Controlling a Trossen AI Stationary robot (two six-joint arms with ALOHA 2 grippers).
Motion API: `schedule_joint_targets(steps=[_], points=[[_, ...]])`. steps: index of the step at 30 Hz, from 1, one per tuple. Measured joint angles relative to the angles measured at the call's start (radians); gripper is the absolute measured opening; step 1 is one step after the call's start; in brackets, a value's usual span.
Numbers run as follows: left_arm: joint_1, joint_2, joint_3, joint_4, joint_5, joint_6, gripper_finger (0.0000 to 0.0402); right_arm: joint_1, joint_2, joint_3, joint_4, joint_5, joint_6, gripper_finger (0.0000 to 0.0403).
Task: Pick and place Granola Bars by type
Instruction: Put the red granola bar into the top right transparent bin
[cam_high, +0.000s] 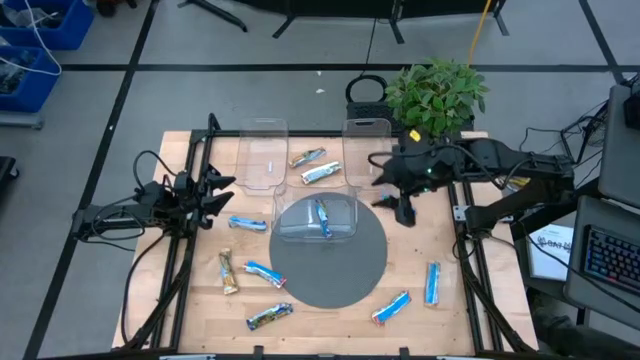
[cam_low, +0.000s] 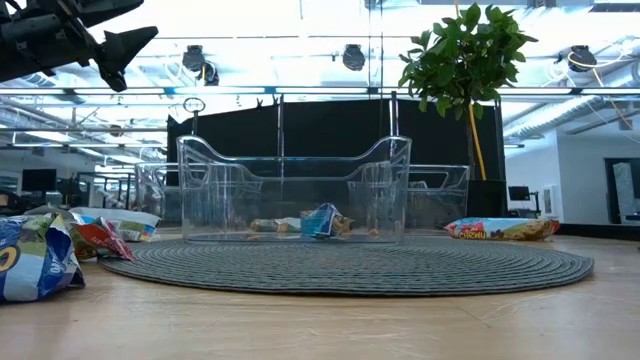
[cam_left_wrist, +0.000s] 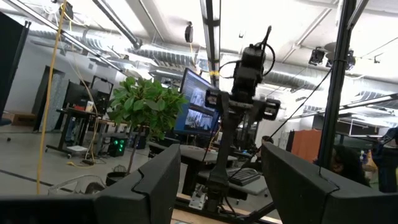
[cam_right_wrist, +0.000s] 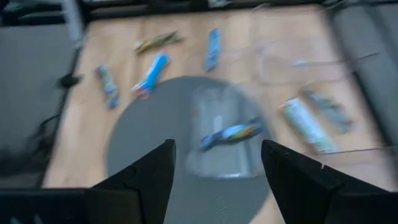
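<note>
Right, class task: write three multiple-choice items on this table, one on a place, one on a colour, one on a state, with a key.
1. The bin holding one bar stands on: A bare wood; B the grey mat; C a crate.
2. That bar is: A blue; B pink; C black.
3. The right hand is: A open and empty; B shut on a bar; C shut on the bin.
Key: 1 B, the mat shows under the bin in the high view. 2 A, its blue wrapper shows through the clear wall. 3 A, its fingers stand apart with nothing between.
</note>
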Motion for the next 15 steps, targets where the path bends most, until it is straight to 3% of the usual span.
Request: schedule_joint_targets(steps=[4,15], points=[[0.0,0.0,0.0,0.0,0.0,0.0,0.0225,0.037,-0.042,-0.107,0.0,-0.079,-0.001,0.0229],[0.0,0.0,0.0,0.0,0.0,0.0,0.0225,0.23,-0.086,-0.357,0.0,-0.077,0.038,0.0228]])
